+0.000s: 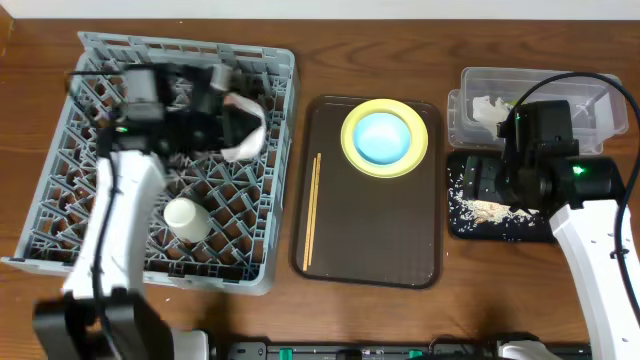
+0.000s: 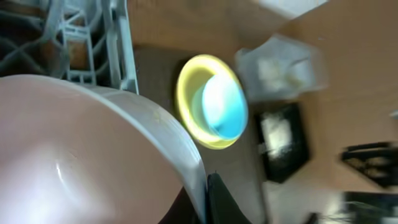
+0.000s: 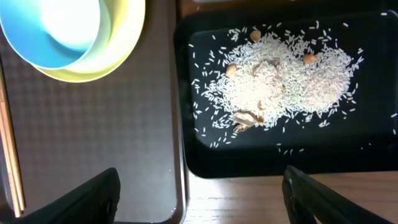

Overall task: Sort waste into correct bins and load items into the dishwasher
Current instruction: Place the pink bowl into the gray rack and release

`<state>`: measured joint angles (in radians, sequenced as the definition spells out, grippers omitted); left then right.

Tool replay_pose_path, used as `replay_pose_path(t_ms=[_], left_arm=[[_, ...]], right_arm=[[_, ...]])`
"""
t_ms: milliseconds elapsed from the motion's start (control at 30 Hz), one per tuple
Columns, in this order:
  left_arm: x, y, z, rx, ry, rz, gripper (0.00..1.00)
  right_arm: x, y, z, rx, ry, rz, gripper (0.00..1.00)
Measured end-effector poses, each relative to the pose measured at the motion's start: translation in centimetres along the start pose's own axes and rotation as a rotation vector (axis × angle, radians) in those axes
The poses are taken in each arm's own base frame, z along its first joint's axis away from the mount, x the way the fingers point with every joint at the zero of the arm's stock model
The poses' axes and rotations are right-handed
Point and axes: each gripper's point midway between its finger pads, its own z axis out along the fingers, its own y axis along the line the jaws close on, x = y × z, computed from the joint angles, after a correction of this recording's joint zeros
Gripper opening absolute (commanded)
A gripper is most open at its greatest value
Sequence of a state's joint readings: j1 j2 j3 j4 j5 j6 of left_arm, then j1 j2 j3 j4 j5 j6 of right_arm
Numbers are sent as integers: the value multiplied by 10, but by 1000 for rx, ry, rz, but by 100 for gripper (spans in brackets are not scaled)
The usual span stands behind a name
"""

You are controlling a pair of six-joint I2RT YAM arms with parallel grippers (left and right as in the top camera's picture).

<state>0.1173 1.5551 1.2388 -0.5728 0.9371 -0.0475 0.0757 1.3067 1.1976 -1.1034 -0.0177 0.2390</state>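
My left gripper [image 1: 226, 124] is shut on the rim of a white bowl [image 1: 247, 130], held tilted above the grey dishwasher rack [image 1: 275, 180]. In the left wrist view the bowl [image 2: 81, 155] fills the left side, its rim pinched between the fingers [image 2: 217, 202]. The yellow-green plate [image 1: 420, 150] carries the light blue bowl [image 1: 384, 138], and the chopsticks [image 1: 312, 210] lie beside them. My right gripper [image 3: 199, 205] hangs open over the near edge of the black tray [image 3: 261, 158], which holds rice scraps [image 3: 280, 81]. A white tissue [image 1: 487, 108] lies in the clear tub [image 1: 600, 115].
The plate and chopsticks rest on a dark brown serving tray [image 1: 380, 230] between rack and bins. A white cup [image 1: 187, 218] stands upside down in the rack. The right arm [image 1: 590, 230] reaches in from the lower right.
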Motion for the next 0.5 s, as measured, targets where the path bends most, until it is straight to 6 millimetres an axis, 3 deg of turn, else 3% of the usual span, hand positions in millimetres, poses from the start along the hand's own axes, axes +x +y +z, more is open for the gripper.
replay_pose_path(t_ms=[200,433,500], left_arm=[[-12,37,-18,198,-45,-162,6],[-17,74,-41,301,-106,-296,6],[-18,82,-50,309,-130,-321,14]], right_arm=[[1,0,0,1,6,0,81],[2,0,0,2,7,0,81],[2,-1,0,2,9,0,81]])
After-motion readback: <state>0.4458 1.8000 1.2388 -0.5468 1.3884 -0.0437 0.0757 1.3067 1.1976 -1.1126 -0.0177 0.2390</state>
